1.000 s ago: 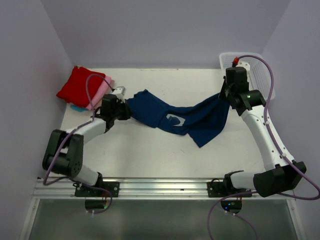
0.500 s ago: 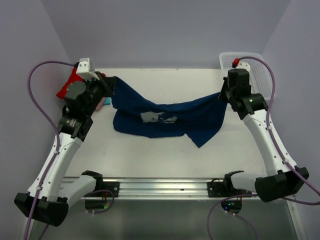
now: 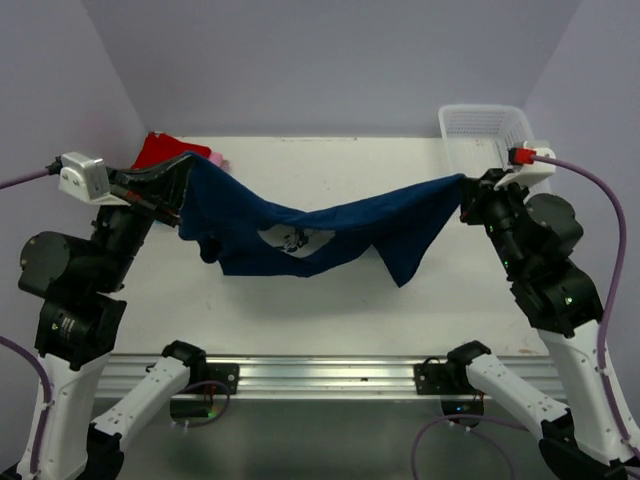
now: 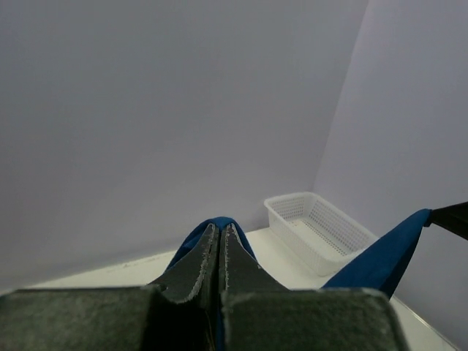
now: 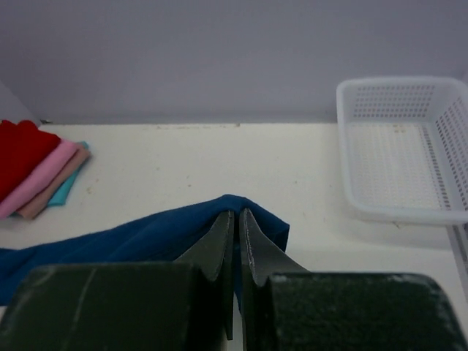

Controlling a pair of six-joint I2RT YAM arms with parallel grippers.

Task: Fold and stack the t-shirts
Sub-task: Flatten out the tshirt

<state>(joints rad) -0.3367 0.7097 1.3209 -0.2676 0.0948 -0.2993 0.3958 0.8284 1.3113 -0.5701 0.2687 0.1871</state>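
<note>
Over white table [image 3: 330, 160], navy t-shirt [image 3: 345, 225] between left gripper [image 4: 221, 232] and right gripper [image 5: 238, 218].

The white table [image 3: 330, 295] bears a folded stack at its far left corner: a red tee [image 5: 18, 157] on top, then a pink tee [image 5: 40, 183] and a teal tee [image 5: 71, 186]. A white mesh basket [image 3: 478, 108] stands at the far right corner. The navy tee [image 3: 330, 225] sags over the middle; whether it touches is unclear.
</note>
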